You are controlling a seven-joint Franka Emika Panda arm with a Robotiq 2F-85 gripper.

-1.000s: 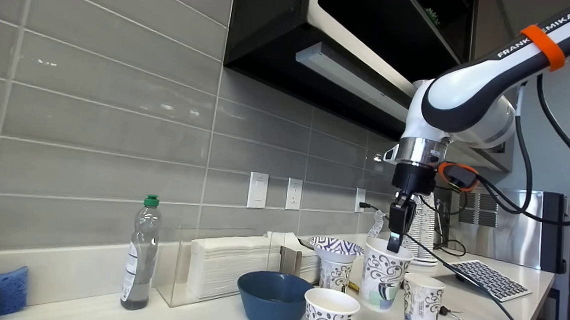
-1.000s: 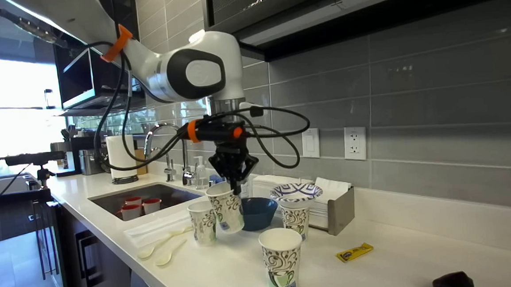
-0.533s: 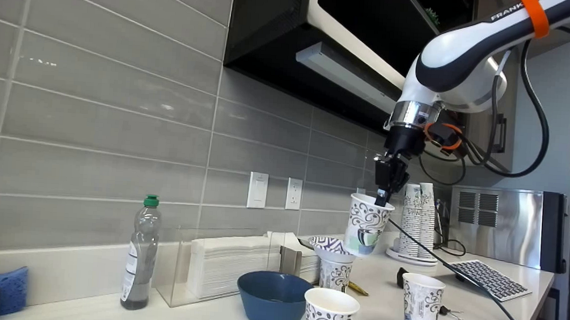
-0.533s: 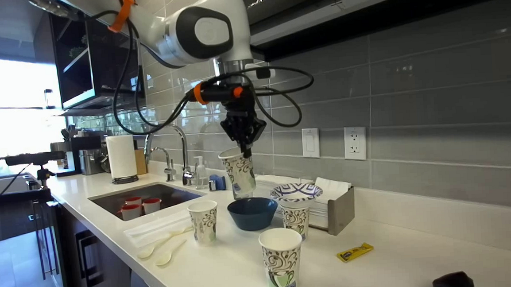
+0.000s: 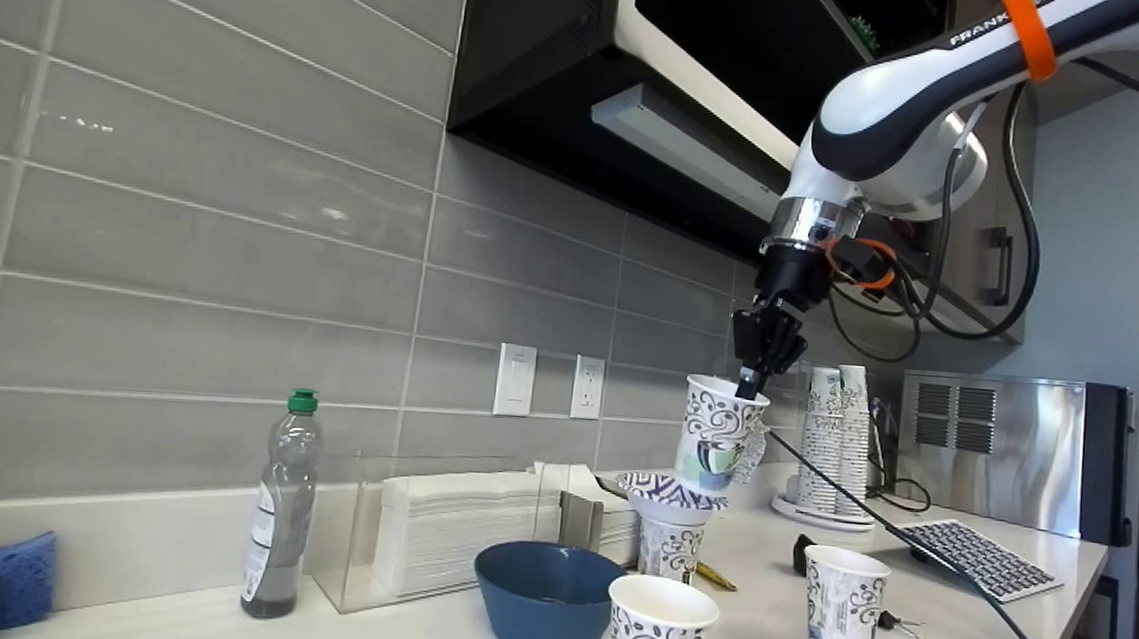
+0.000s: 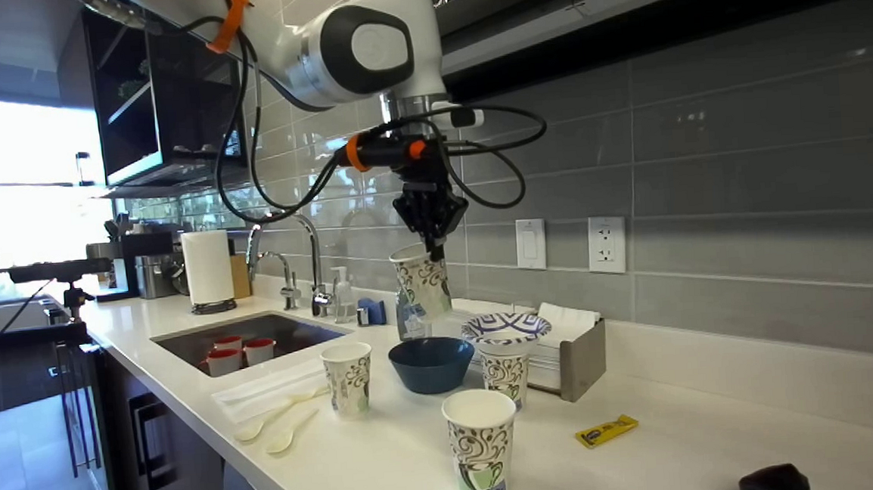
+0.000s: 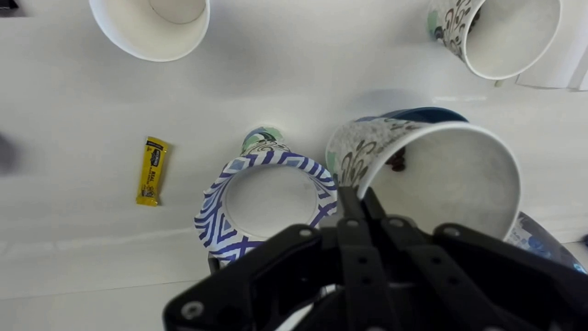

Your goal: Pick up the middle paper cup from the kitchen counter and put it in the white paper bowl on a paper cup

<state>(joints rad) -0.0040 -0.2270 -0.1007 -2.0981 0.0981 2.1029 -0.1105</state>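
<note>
Tool (image 7: 361, 196) clamped on cup (image 7: 432, 177) | just swung nearer bowl (image 7: 271, 200), wrist view left-centre | more sideways travel due, I'd say

My claw (image 7: 360, 195) is black, its angular linkages (image 7: 248, 271) studded with round pale screw heads (image 7: 192, 309); I count two slim fingers (image 7: 351, 211). Just above the claw I see a black wrist (image 5: 791, 275), then a shiny silver collar (image 5: 813, 222) and a dark, orange-edged housing (image 5: 862, 263) off to one side. Farther up, my arm (image 5: 860, 101) is white with black panels (image 5: 847, 156), pale lettering (image 5: 979, 29) I read as "FRANK", an orange band (image 5: 1030, 34) and looping black cables (image 5: 1033, 262).
</note>
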